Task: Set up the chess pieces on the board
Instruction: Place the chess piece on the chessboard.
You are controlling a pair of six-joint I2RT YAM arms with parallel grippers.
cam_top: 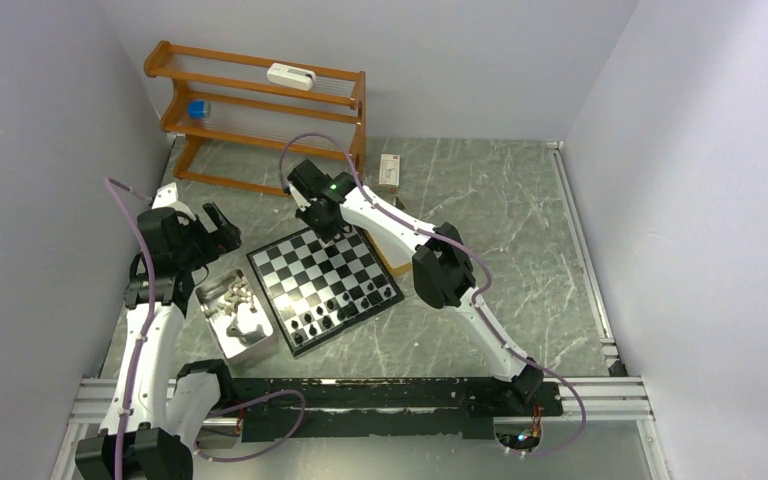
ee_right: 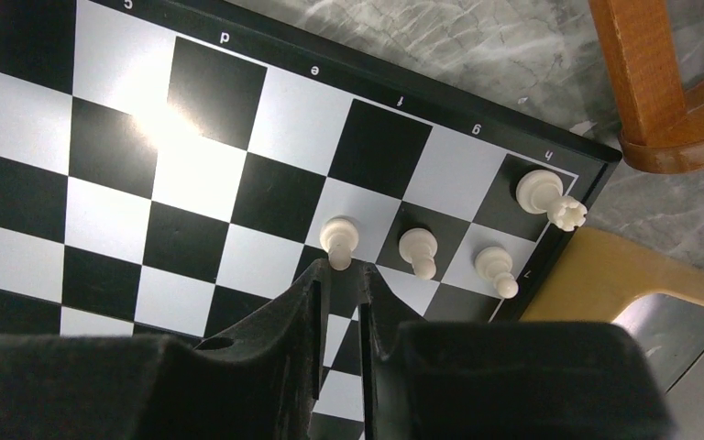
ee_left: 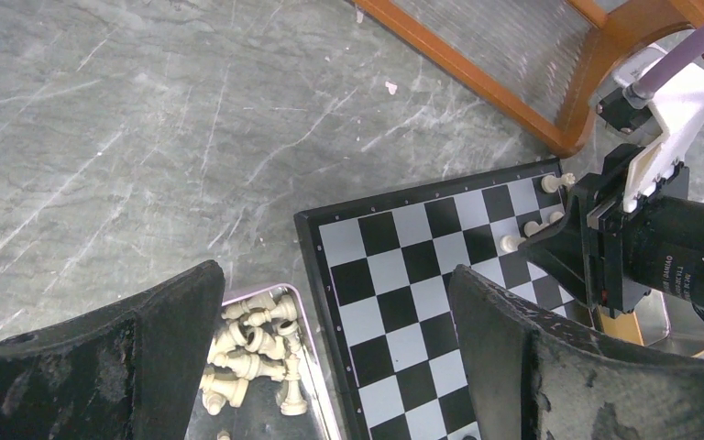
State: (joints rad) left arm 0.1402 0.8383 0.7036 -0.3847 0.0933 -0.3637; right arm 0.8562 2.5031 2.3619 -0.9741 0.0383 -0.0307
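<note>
right gripper (ee_right: 341, 273) | jaws slightly apart | white pawn (ee_right: 339, 236) at fingertips, apparently ungripped | on board (ee_right: 101, 183)

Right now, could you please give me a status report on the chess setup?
Left gripper open near tray of white pieces. Right gripper slightly parted at white pawn on board. Rack leg close by.

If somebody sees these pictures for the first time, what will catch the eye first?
The chessboard at the centre draws the eye first, black pieces on its near rows. At its far corner the right gripper has its tips at a white pawn; left of the board, a metal tray holds a heap of white pieces.
</note>
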